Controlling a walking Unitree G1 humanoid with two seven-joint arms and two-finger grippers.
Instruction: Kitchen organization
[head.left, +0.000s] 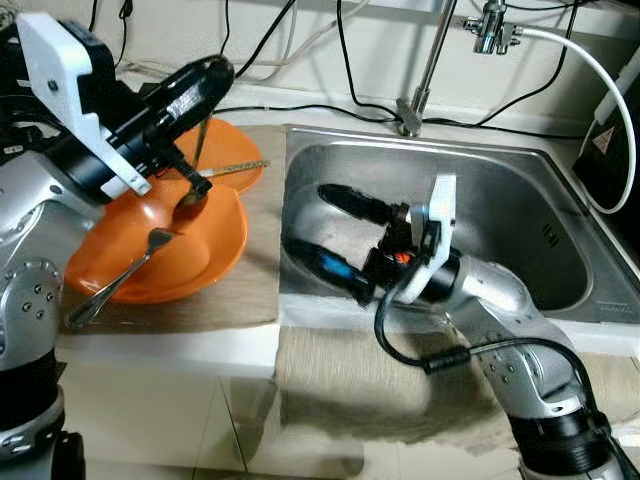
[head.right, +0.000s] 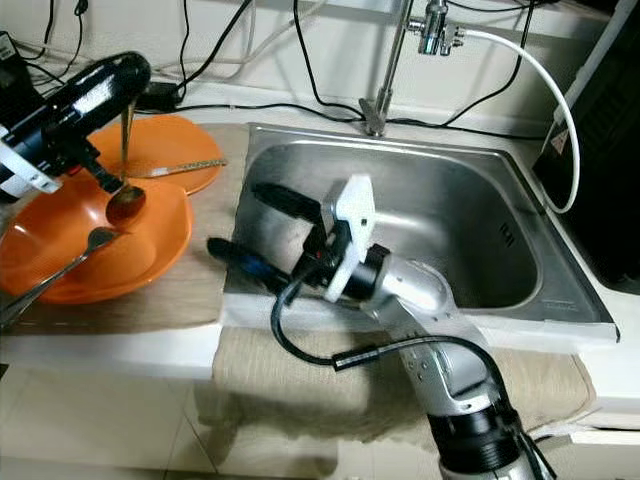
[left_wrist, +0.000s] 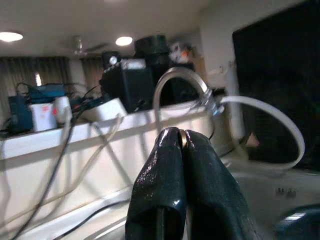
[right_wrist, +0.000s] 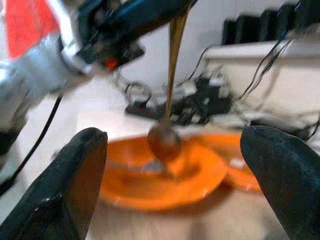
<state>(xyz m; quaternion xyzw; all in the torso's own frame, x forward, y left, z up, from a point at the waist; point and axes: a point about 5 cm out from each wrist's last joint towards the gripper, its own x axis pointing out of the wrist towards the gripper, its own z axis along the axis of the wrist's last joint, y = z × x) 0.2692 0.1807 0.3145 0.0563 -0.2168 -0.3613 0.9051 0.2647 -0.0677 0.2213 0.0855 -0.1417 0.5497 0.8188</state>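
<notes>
Left gripper (head.left: 200, 85): pinched on a spoon (head.left: 192, 195), dangling it over the orange bowl (head.left: 215, 250), probably to pass it to the right gripper.
Right gripper (head.left: 325, 232): spread wide, empty, moving over the sink (head.left: 520, 200).
Fork (head.left: 120, 275): already resting in the bowl.

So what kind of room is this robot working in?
Most likely a home kitchen. There is a steel sink with a tap set in a counter, and orange bowls with spoons beside it. The left gripper holds a spoon over a bowl.
</notes>
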